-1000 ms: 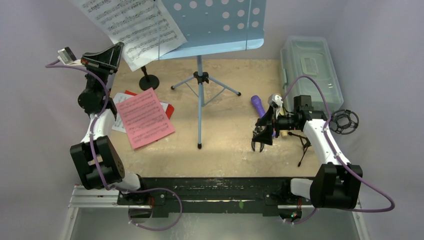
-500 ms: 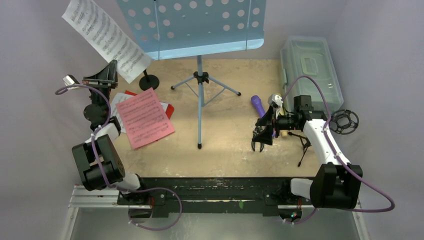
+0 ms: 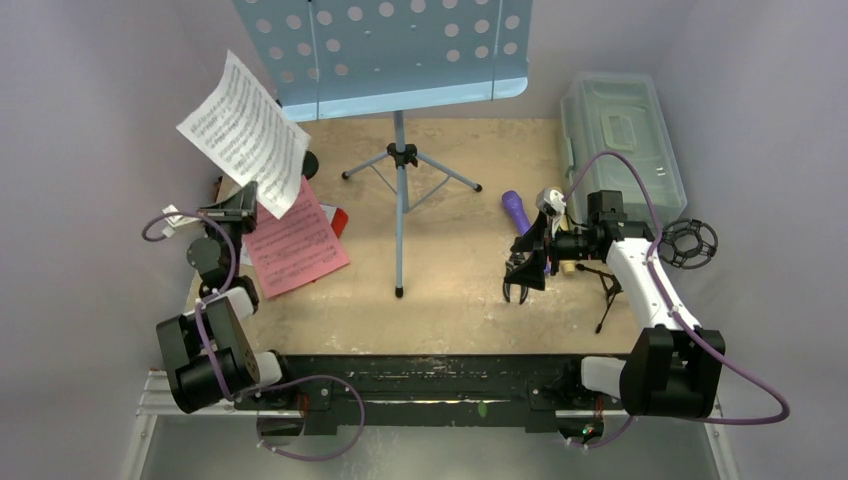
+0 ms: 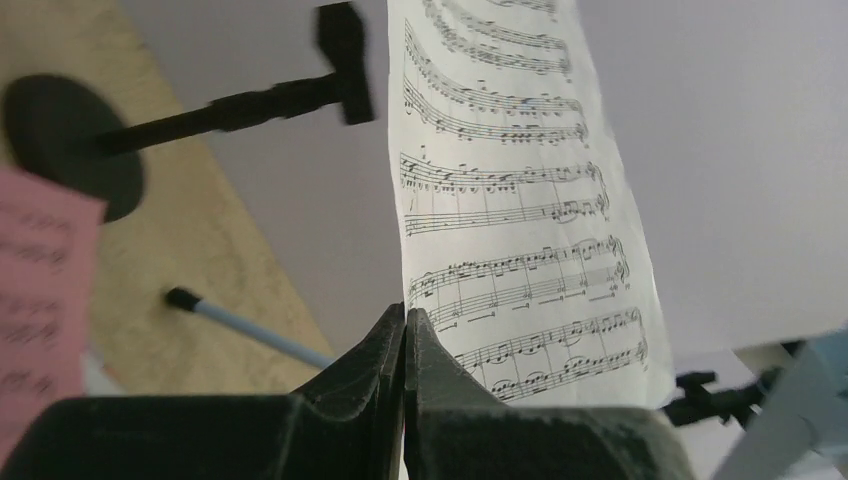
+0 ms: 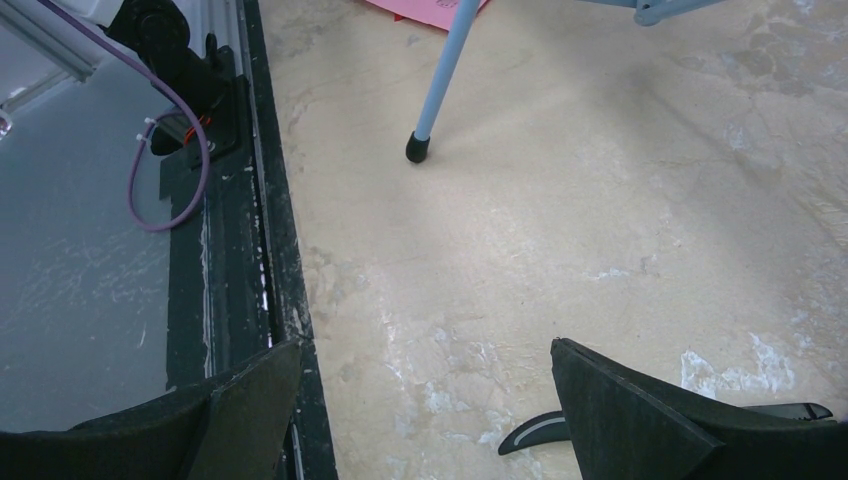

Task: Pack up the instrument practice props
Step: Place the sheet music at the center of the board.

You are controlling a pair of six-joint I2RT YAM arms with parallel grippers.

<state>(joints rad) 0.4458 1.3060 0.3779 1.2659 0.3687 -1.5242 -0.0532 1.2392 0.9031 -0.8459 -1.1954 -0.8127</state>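
My left gripper (image 3: 247, 203) is shut on the lower edge of a white sheet-music page (image 3: 245, 145), held in the air left of the light-blue perforated music desk (image 3: 400, 45). In the left wrist view the closed jaws of that gripper (image 4: 405, 318) pinch the page (image 4: 510, 200). A pink page (image 3: 298, 245) lies on the table below it. The round-base pole (image 4: 70, 140) stands behind. A purple microphone (image 3: 517, 211) lies beside my right gripper (image 3: 520, 285), which hangs open over a black-handled tool. The black mic tripod (image 3: 605, 290) lies under the right arm.
A translucent box (image 3: 620, 140) stands at the back right, with a black round cage mount (image 3: 690, 243) near it. The stand's tripod legs (image 3: 400, 160) spread over mid-table; one leg tip (image 5: 418, 148) shows ahead of the right gripper. A black rail (image 3: 420, 375) runs along the near edge.
The left arm has drawn the white page down and toward the near edge, off the music desk. The right arm has stayed still.
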